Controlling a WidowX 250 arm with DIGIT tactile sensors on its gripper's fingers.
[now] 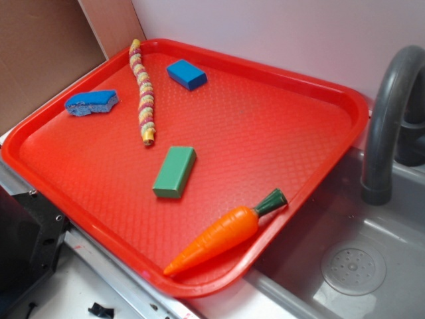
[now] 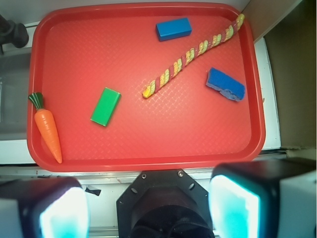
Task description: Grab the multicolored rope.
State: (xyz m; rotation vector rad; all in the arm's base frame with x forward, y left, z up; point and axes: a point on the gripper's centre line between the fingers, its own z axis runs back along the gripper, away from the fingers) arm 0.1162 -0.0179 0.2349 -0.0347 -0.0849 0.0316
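The multicolored rope, banded yellow, pink and white, lies straight on the red tray near its far left corner. In the wrist view the rope runs diagonally from the tray's top right corner toward its middle. My gripper is open and empty, high above the tray's near edge, well short of the rope. Its two pads glow pale cyan at the bottom of the wrist view. The gripper does not show in the exterior view.
On the tray lie a blue block, a blue sponge piece, a green block and an orange toy carrot. A grey sink with a dark faucet sits to the right. The robot base is below the tray.
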